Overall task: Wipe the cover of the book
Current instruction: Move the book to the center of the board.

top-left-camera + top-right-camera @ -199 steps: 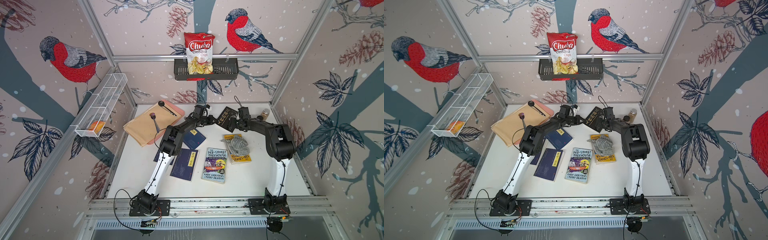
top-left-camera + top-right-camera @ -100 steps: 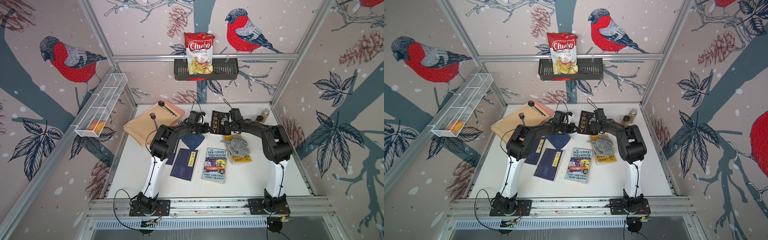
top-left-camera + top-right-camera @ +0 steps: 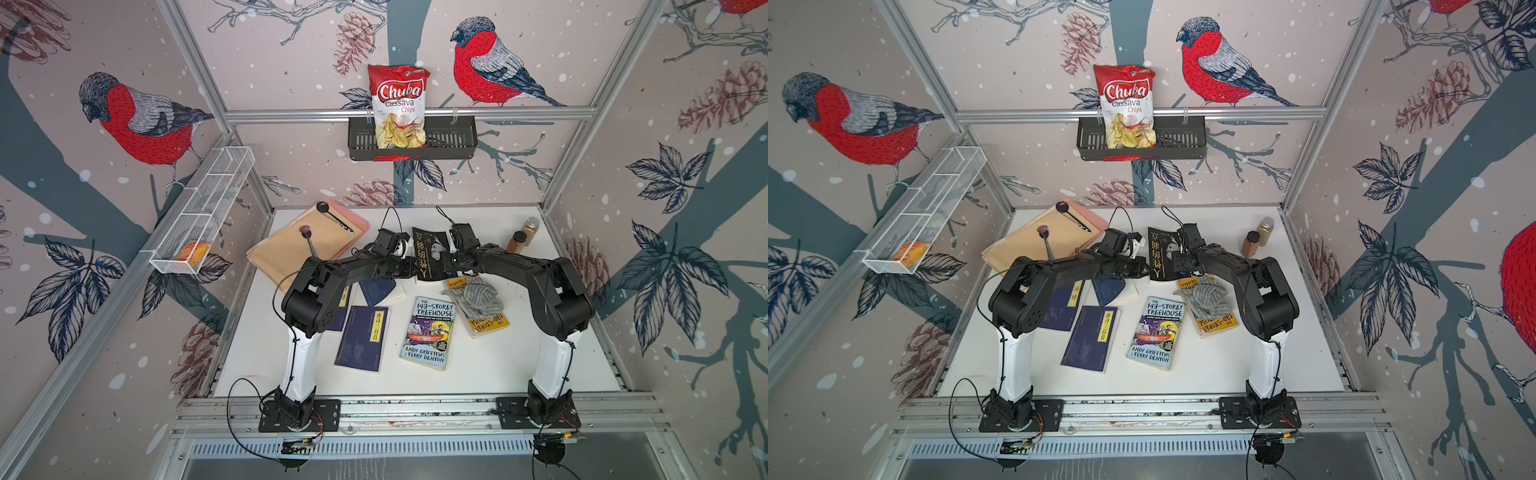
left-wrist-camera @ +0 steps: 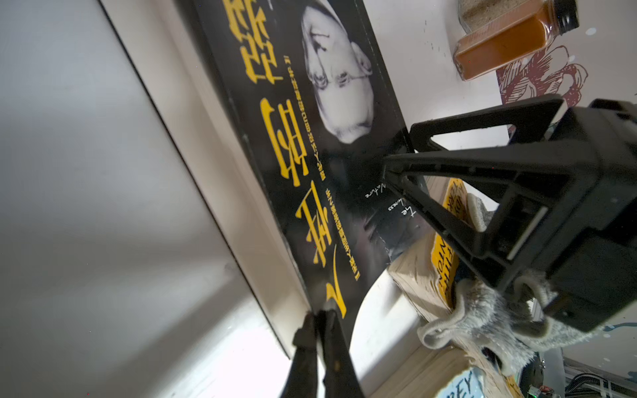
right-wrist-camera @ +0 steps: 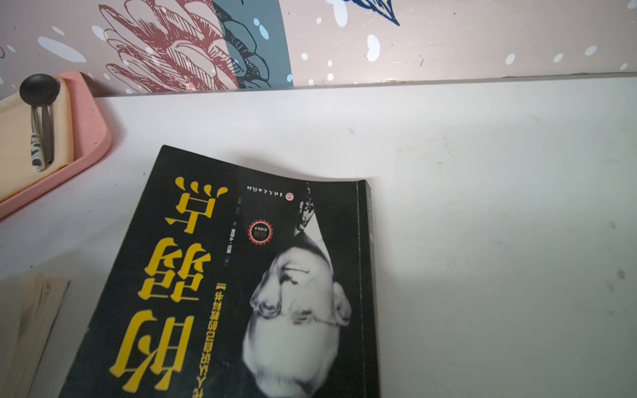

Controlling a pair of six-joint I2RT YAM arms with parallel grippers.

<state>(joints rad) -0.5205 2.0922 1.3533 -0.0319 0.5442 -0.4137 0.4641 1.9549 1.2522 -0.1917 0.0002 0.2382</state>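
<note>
The book has a black cover with yellow characters and a grey face, and sits at the back middle in both top views, between my two arms. My left gripper is shut on the near corner of its cover. My right gripper is part open just above the spine side of the book. The right wrist view shows the cover close below, its far edge curled up. A grey cloth lies loose on a yellow book, just in front of the right gripper.
Two spice jars stand at the back right. A pink tray with a tan folder and spoons lies back left. A Treehouse book and dark blue books lie in the middle. A black wall basket holds chips.
The left gripper has carried the black book left and toward the front, and it now lies straighter. The left arm's elbow has swung out left. The right jaws have narrowed.
</note>
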